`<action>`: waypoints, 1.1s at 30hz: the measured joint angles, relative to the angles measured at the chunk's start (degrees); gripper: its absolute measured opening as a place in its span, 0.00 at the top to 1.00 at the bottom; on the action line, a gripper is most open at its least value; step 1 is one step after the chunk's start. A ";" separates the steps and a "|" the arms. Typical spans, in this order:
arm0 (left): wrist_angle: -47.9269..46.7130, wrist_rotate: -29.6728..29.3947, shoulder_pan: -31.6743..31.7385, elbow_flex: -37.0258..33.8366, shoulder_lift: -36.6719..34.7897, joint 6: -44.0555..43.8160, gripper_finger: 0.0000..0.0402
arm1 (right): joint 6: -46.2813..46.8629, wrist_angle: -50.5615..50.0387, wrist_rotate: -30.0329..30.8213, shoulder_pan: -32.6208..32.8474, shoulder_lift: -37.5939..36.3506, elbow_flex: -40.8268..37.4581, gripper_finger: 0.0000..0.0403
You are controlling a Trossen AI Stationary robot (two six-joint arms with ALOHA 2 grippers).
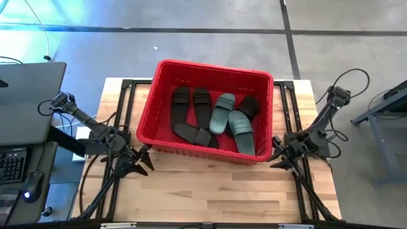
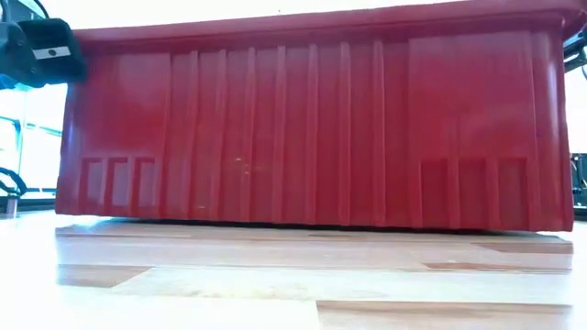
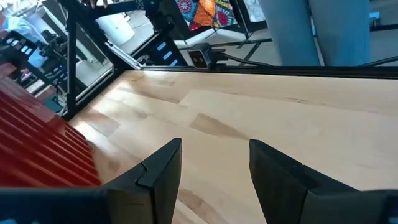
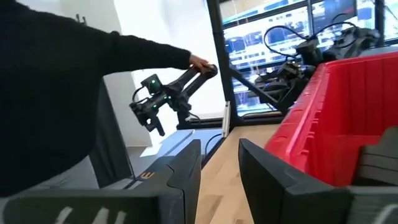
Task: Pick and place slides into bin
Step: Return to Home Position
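Note:
The red bin (image 1: 149, 114) stands on the wooden table at its far middle; its near wall fills the low view (image 2: 312, 128). Inside lie several slides: black ones (image 1: 180, 105) (image 1: 201, 104) (image 1: 248, 106) (image 1: 194, 133) and two teal-green ones (image 1: 222, 113) (image 1: 242, 132), flat on the bin's floor and partly overlapping. My left gripper (image 1: 144, 159) is open and empty, low over the table by the bin's near left corner (image 3: 214, 165). My right gripper (image 1: 278, 157) is open and empty by the bin's near right corner (image 4: 221, 158).
Bare wood lies between the bin and the table's near edge (image 1: 210, 191). In the right wrist view a person's dark sleeve (image 4: 68, 74) reaches across, its hand (image 4: 200, 62) at a separate arm (image 4: 155, 102) beyond the table. A desk with a keyboard (image 1: 13, 165) stands at the left.

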 joint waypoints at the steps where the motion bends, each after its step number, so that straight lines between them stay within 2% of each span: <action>1: -0.23 0.54 0.87 0.00 -0.28 0.15 0.57 | 0.01 -0.10 -0.04 -0.46 -0.20 0.00 0.75; 6: -1.14 4.78 4.12 0.02 -1.39 3.98 0.57 | 0.01 -0.93 -1.50 -3.16 -1.78 0.00 0.75; 9: -1.55 9.63 4.77 -0.04 -1.56 7.73 0.57 | 0.17 -2.83 -3.07 -4.78 -3.36 0.00 0.75; 12: -0.78 12.82 4.67 0.02 -1.92 7.89 0.57 | 0.01 -4.59 -5.49 -6.12 -5.42 0.00 0.75; 17: -1.06 12.50 4.64 0.02 -2.87 8.04 0.57 | -0.01 -7.87 -9.80 -7.51 -7.55 0.00 0.75; 33: -1.07 12.36 4.55 0.02 -2.60 8.25 0.57 | -0.02 -10.47 -10.14 -7.94 -7.80 0.00 0.75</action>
